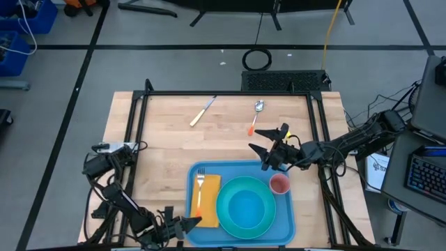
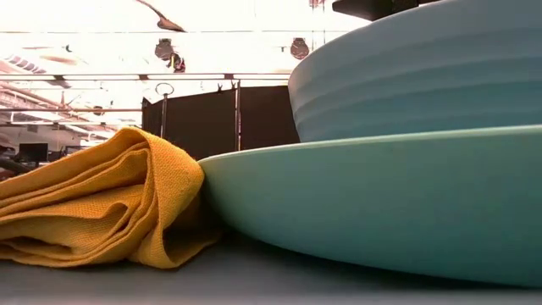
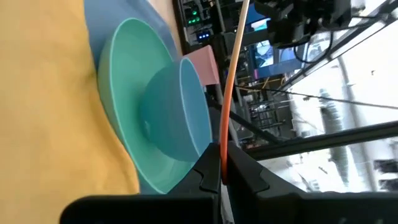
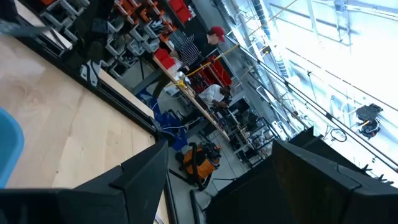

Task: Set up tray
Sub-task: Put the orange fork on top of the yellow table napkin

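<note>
Blue plastic rectangular tray with rounded corners and a raised rim lies on the near middle of the wooden table. On its left part rests a yellow-orange folded cloth napkin, and an orange-handled fork is held above the napkin. Right of the napkin sits a round turquoise plate with a blue bowl on it, and a small pink cup stands at the tray's far right corner.

The left gripper sits at the tray's near left corner, its fingers clamped together on the fork's thin orange handle. The right gripper hovers above the table just beyond the tray's far right edge, near the cup, its fingers spread apart and holding nothing.

Farther back on the table lie a cream-handled knife and an orange-handled spoon.
</note>
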### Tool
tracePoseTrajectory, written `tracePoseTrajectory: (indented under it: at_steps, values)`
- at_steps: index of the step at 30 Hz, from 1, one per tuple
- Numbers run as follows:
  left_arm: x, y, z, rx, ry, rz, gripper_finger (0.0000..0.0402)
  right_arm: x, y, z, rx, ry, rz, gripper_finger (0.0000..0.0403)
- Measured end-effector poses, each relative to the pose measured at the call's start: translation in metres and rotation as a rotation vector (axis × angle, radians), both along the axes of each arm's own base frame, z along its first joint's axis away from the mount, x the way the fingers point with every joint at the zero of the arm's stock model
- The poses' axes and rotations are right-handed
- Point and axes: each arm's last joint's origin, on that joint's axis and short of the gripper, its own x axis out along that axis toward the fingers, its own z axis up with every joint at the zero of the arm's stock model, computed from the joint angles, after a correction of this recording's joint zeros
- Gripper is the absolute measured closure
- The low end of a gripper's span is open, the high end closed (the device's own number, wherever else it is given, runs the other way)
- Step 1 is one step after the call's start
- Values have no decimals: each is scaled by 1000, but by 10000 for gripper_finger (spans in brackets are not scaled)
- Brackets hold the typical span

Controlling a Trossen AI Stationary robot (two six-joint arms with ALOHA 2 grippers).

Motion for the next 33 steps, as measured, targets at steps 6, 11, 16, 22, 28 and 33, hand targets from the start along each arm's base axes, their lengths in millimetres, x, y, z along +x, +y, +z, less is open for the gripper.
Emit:
tracePoseTrajectory:
  at_steps: [6, 11, 16, 22, 28, 33]
  values:
    - [-2, 1, 0, -105, 26, -51, 394, 0, -1, 0, 7, -3, -2, 124]
    - [-6, 5, -10, -194, 60, -48, 394, 0, -1, -1, 20, -5, 0, 124]
    - [-10, 2, -13, -337, 82, -88, 394, 0, 0, 0, 20, -5, 0, 124]
    - [-9, 1, -11, -406, 60, -86, 394, 0, -1, 0, -6, 6, -3, 124]
    - [-10, 3, -13, -427, 46, -54, 394, 0, -1, 0, -37, 21, -6, 124]
    - [-7, 2, -12, -492, 52, -79, 394, 0, -1, 0, -55, 28, -8, 124]
